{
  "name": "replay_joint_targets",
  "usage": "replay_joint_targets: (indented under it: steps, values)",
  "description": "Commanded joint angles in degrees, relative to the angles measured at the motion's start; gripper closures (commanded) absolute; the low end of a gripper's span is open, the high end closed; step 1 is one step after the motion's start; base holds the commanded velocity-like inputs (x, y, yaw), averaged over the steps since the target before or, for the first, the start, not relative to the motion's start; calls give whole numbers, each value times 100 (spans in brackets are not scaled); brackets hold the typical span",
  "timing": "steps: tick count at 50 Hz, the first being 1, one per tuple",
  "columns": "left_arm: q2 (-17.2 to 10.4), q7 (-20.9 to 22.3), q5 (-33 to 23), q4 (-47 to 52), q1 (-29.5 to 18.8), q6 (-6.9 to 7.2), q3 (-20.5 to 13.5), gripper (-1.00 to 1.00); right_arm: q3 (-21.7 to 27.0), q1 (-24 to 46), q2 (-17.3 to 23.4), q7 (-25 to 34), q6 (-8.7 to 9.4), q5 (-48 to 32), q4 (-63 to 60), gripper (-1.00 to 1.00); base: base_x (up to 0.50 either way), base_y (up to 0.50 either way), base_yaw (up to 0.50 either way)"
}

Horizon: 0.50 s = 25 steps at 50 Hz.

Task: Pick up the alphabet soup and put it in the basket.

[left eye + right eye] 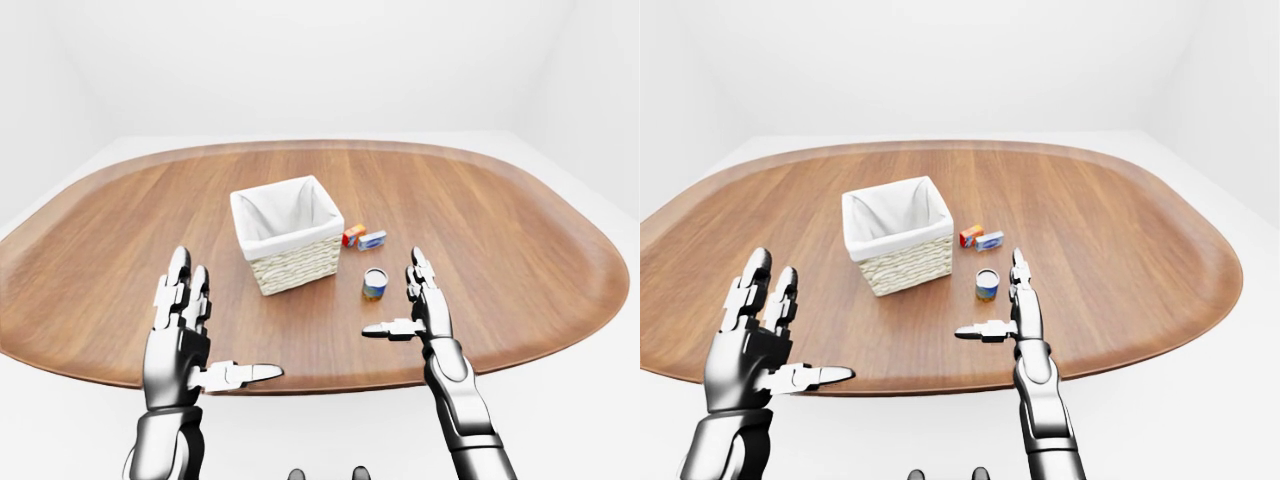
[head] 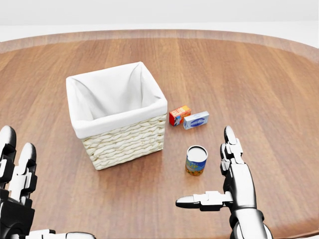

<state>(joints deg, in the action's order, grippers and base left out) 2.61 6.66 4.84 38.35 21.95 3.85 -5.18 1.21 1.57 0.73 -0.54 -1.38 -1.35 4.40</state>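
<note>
The alphabet soup stands upright on the wooden worktop, a small can with a pale lid and a yellow and blue label. In the head view it sits below and to the right of the basket, apart from it, with bare wood between the two. The basket is a square woven container with a white fabric lining folded over its rim, and its interior shows only the lining. Two small boxes lie on the worktop above the can in the head view: an orange box and, touching or just beside it on the right, a blue and white box. Both are near the basket's lower right corner but apart from its wall. The right hand is held just to the right of the can with the fingers extended straight toward the top of the view and the thumb pointing left, spread wide and holding nothing. There is a narrow gap between this hand and the can, with no contact. The left hand is raised at the lower left over the near edge of the worktop, well apart from the can and the basket, its fingers likewise extended, the thumb pointing right, holding nothing.
</note>
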Motion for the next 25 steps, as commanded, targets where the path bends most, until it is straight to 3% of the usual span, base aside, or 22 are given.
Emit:
replay_joint_targets:
  steps: [1, 25]
  values:
    - [13, 13, -11, 62, 33, 9, -22, -100, -7, 7, 0, 16, -16, -11, 25, -100, 27, 0, 0]
    - [25, 18, -36, 131, 120, -38, 14, -100, -50, -27, -16, 30, -59, -58, 29, -100, 26, 0, 0]
